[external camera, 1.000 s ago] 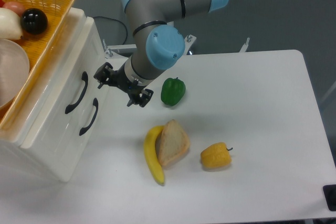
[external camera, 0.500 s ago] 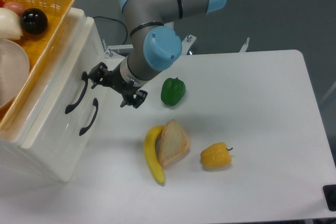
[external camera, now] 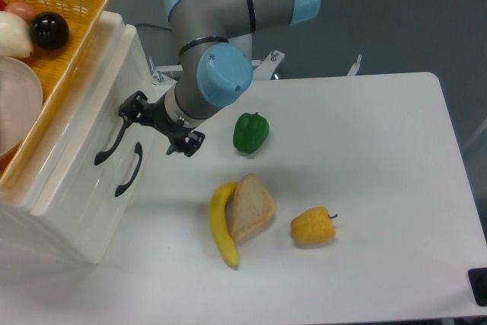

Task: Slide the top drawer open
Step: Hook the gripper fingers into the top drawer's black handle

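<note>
Pincer [external camera: 157, 123] spread wide, one finger touching the top drawer [external camera: 91, 123] handle; two drawers in cabinet.

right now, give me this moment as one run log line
phase: approach | pincer: open, at upper end of top drawer handle, not closed on it | drawer: shut

Two drawers [external camera: 99, 123], two peppers [external camera: 250, 132], one banana [external camera: 221, 226]
</note>
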Action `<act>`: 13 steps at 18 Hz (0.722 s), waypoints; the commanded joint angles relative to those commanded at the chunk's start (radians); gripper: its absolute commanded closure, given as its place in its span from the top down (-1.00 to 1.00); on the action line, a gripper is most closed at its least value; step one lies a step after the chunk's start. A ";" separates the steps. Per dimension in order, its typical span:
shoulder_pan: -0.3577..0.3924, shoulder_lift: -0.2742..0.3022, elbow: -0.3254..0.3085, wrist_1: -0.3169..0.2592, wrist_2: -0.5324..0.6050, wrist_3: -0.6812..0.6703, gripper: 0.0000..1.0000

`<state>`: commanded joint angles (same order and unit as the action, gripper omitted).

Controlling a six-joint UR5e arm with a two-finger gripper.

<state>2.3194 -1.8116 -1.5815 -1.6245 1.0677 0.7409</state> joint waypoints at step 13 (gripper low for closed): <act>-0.015 -0.006 0.002 0.005 -0.008 0.000 1.00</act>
<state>2.3040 -1.8178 -1.5800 -1.6199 1.0600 0.7409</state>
